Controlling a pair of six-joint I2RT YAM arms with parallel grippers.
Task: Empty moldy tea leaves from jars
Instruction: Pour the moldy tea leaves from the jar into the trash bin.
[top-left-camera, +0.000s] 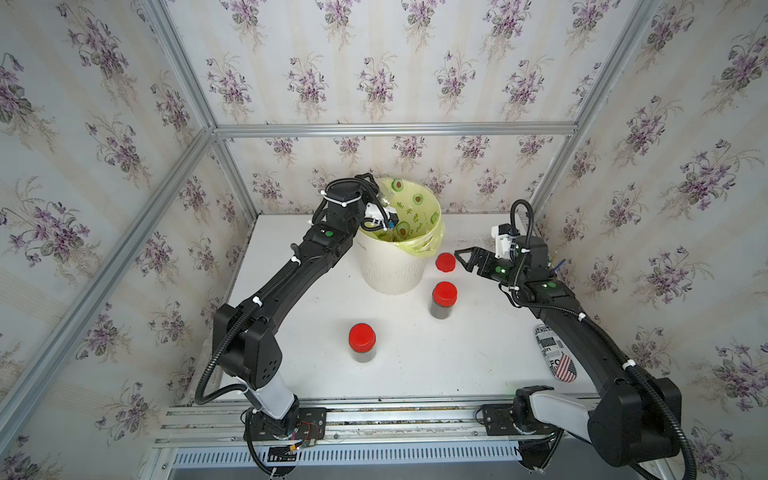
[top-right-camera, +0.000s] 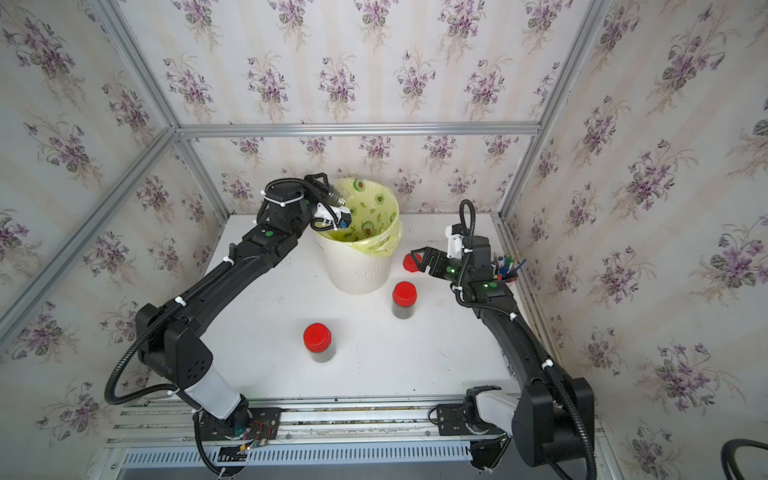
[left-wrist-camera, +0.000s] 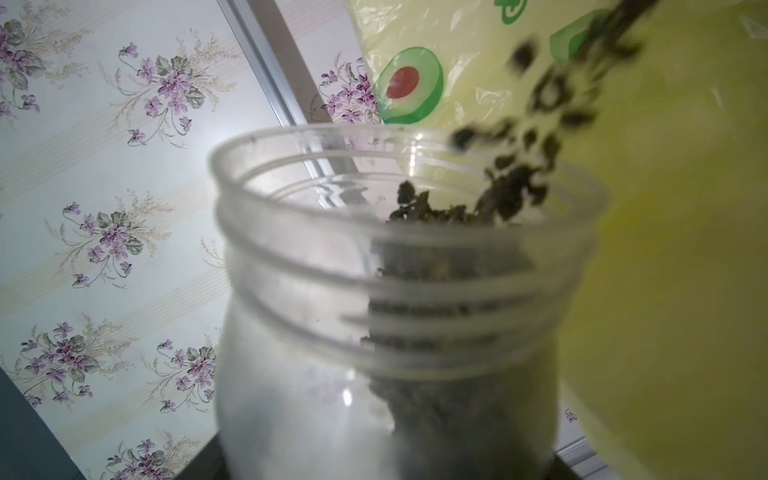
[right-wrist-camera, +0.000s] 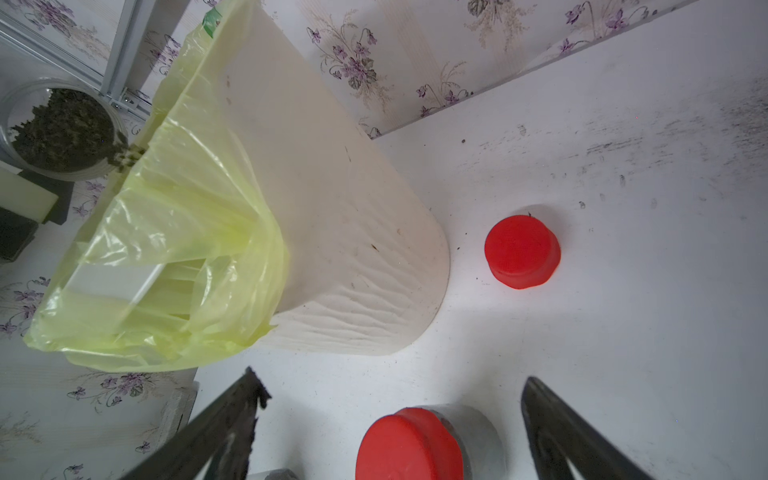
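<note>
My left jaws are clamped on an uncapped clear jar (left-wrist-camera: 374, 291), tipped over the rim of the cream ribbed bin (top-left-camera: 390, 270). Dark crumbly tea leaves (left-wrist-camera: 536, 104) tumble past its threaded mouth against the thin yellow bag (right-wrist-camera: 166, 232). My right jaws gape wide, holding nothing, well above the table, where a loose red cap (top-left-camera: 445, 262) lies near the bin's foot. A capped jar (top-left-camera: 444, 300) stands near that cap, a second capped jar (top-left-camera: 362, 343) nearer the front edge, with open white surface (top-left-camera: 415, 374) between them.
</note>
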